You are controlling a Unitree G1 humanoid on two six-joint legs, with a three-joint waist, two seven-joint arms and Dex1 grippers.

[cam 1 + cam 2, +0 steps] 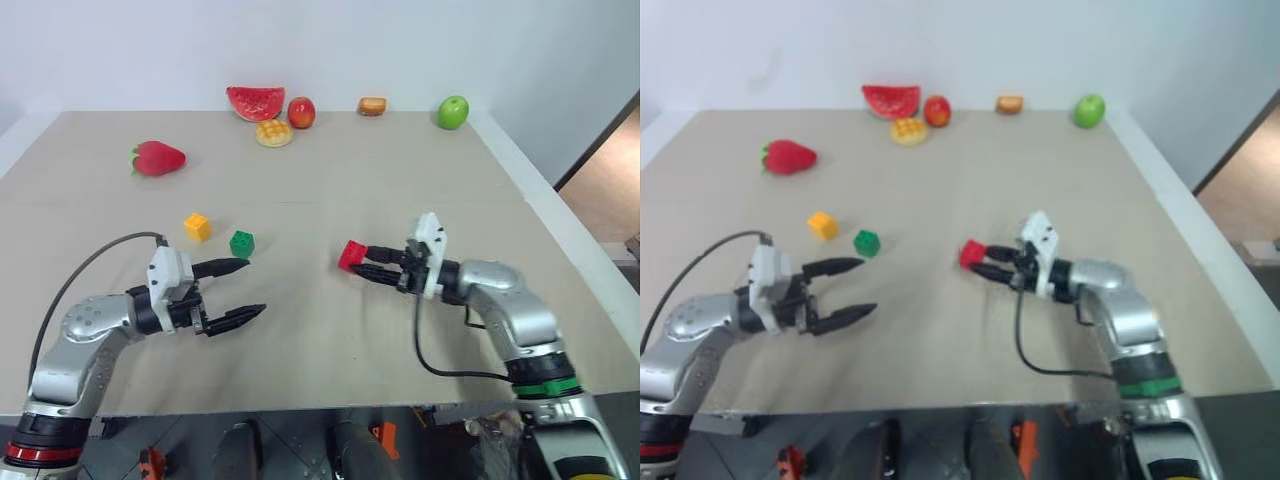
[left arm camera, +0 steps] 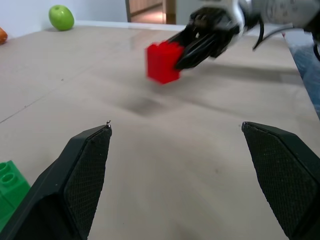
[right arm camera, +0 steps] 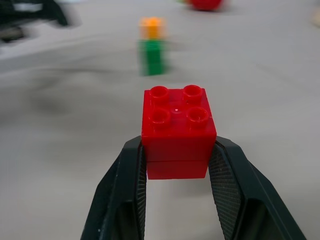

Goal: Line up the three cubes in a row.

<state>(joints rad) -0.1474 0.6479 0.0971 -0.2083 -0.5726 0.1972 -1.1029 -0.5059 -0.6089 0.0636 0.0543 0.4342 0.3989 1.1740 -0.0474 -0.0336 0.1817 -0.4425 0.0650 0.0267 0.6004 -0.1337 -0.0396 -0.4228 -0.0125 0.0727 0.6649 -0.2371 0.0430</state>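
Red cube (image 3: 178,131) pinched in right gripper (image 1: 368,262) above mid-table, left gripper (image 1: 245,290) spread near green cube (image 1: 241,243), yellow-orange cube (image 1: 197,226) beside it

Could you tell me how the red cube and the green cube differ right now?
The red cube is clamped between the right gripper's fingers, off the table; the green cube sits free on the table. The red cube is alone near the middle; the green cube has the yellow cube close beside it, and is near the open left gripper. Both are small studded blocks of like size.
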